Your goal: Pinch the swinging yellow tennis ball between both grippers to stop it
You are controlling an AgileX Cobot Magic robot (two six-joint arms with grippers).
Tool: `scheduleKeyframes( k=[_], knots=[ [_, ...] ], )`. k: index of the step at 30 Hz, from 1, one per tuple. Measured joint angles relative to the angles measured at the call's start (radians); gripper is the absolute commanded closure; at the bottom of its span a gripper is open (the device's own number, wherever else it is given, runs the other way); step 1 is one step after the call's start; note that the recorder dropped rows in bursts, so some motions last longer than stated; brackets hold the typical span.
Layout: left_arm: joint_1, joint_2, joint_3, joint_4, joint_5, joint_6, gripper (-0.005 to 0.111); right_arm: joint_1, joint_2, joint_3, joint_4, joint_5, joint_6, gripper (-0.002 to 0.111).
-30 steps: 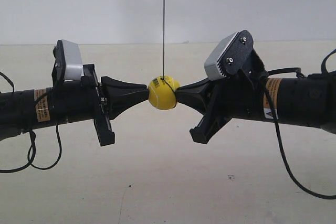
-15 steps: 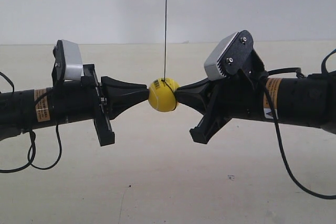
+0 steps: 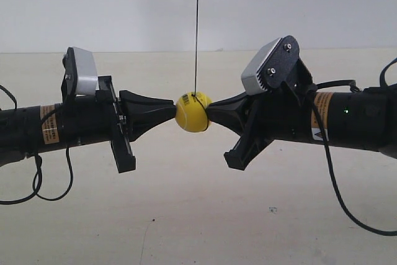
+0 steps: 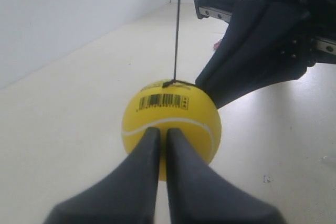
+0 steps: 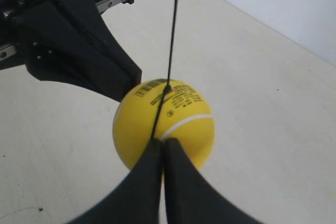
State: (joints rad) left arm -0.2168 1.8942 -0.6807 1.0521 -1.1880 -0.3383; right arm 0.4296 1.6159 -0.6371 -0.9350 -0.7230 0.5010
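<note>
Tightly closed grippers [image 4: 163, 129] [image 5: 161, 142] (both), pinching yellow ball [image 3: 192, 112]

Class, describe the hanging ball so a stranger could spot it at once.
Over the pale floor, the left pincer and right pincer point at each other. Pinched between them hangs the yellow tennis ball, the only bright, round thing, on a black string.

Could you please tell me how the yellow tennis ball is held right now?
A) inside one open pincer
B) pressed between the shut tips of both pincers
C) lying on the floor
B: the yellow tennis ball is touched on opposite sides by the shut left pincer and right pincer.
</note>
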Motion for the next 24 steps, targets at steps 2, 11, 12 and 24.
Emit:
scheduleKeyframes(
  k=[2,11,12,24],
  knots=[
    [0.0,0.0,0.0,0.0,0.0,0.0,0.102,0.0,0.0,0.0,0.0,0.0,0.0,0.108],
    [0.0,0.0,0.0,0.0,0.0,0.0,0.102,0.0,0.0,0.0,0.0,0.0,0.0,0.108],
    [0.0,0.0,0.0,0.0,0.0,0.0,0.102,0.0,0.0,0.0,0.0,0.0,0.0,0.108],
    [0.0,0.0,0.0,0.0,-0.019,0.0,0.102,0.0,0.0,0.0,0.0,0.0,0.0,0.108]
  ],
)
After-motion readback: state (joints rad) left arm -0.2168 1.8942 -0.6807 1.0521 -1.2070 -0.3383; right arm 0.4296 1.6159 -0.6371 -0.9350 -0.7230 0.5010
